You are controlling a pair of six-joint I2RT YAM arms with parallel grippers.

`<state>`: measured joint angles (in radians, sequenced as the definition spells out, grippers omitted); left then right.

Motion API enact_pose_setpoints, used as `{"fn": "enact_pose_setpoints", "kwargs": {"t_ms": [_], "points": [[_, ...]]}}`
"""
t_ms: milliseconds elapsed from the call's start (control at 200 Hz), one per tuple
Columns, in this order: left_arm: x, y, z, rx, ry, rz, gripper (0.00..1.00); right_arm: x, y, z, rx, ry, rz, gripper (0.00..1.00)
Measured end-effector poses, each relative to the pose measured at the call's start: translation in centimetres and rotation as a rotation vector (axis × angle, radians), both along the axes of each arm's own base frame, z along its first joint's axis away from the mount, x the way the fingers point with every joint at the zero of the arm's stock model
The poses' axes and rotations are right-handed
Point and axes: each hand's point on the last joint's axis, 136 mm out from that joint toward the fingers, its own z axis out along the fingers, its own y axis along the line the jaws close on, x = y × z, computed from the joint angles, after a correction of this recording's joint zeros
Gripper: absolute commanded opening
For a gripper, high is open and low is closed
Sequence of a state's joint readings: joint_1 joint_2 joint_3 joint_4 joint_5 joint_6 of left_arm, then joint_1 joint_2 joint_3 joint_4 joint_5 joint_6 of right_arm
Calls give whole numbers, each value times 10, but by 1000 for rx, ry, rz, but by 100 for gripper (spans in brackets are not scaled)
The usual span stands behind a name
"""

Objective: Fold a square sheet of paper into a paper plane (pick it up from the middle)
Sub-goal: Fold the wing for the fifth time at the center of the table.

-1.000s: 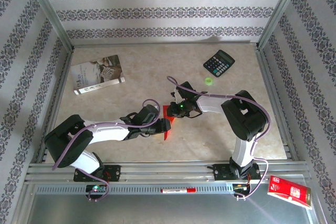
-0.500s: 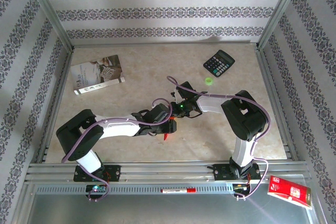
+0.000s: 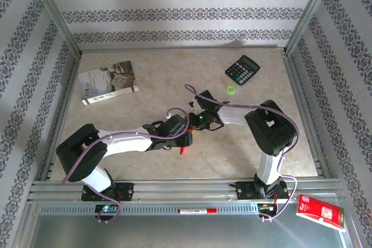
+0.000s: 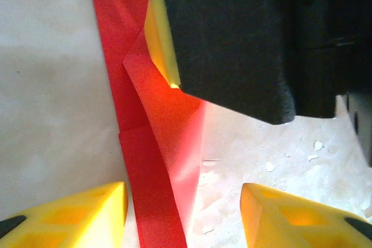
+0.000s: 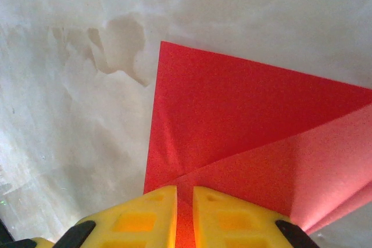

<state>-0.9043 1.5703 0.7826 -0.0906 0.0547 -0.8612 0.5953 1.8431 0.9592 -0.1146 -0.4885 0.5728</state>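
1. Red sheet of paper (image 5: 232, 103), partly folded into a narrow strip with slanted flaps, is lying at the middle of the marble-look table (image 3: 151, 85), where your two grippers are sitting tip to tip.
2. Your right gripper (image 5: 185, 191) is pressing the paper down. Its yellow fingers (image 5: 145, 216) are nearly touching, with red showing in the slit between them.
3. Your left gripper (image 4: 181, 193) is standing open, one finger on each side of the strip, gripping nothing.
4. If you are closing the left fingers while the right is pressing, the thin sheet is likely to tear or crease off-line. The grippers are also crowding each other, so a sideways move is risking a knock that drags the fold crooked.
5. The left wrist view is showing the long strip, its layered flap and the right gripper's black body against it. The right wrist view is showing the broad flat corner and the diagonal fold. From the top, the arms are hiding most of the paper, but you are seeing the calculator (image 3: 242, 69) and booklet (image 3: 108, 82) lying well apart from it.
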Motion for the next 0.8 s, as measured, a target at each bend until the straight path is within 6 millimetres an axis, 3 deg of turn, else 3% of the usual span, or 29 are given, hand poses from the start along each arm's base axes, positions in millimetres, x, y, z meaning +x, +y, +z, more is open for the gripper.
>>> {"fn": "enact_pose_setpoints", "kwargs": {"t_ms": [355,799], "points": [[-3,2,-17,49,26,-23,54,0,0,0,2,2,-1,17],[-3,5,-21,64,28,-20,37,0,0,0,3,3,-2,17]]}}
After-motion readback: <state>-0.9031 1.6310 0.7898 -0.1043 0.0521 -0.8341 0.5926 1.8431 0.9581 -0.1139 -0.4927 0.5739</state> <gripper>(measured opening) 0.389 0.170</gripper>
